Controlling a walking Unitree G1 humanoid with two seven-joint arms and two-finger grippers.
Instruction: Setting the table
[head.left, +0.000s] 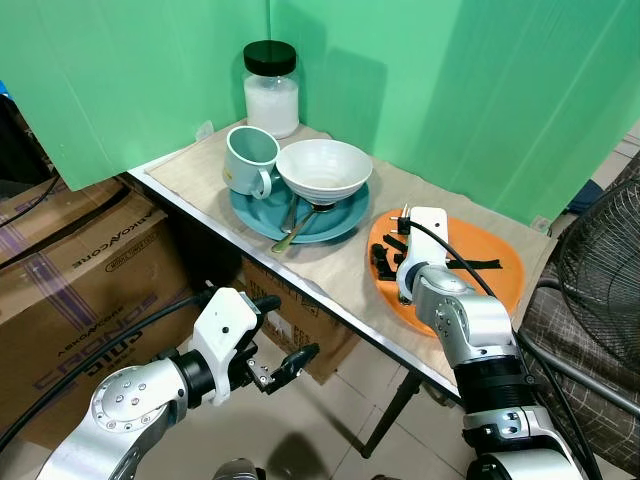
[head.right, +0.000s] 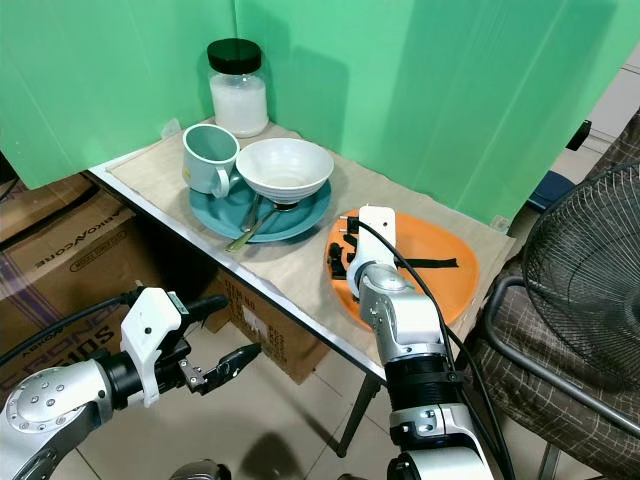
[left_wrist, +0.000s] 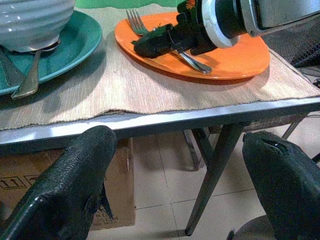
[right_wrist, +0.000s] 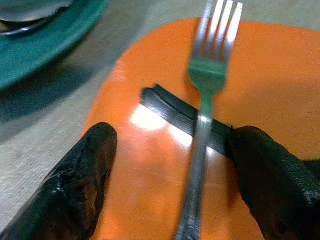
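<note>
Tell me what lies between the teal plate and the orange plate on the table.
Only bare beige table mat lies between the teal plate and the orange plate, seen from the left eye view; the two plates do not touch.

I see an orange plate (head.left: 490, 262) with a silver fork (right_wrist: 205, 100) and a black strip (right_wrist: 175, 116) on it. The teal plate (head.left: 262, 215) carries a white ribbed bowl (head.left: 323, 170) beside a pale teal mug (head.left: 250, 158). The jar (head.left: 271, 88) is white with a black lid, the backdrop (head.left: 450, 90) green, the mat (head.left: 330, 262) beige woven.
</note>
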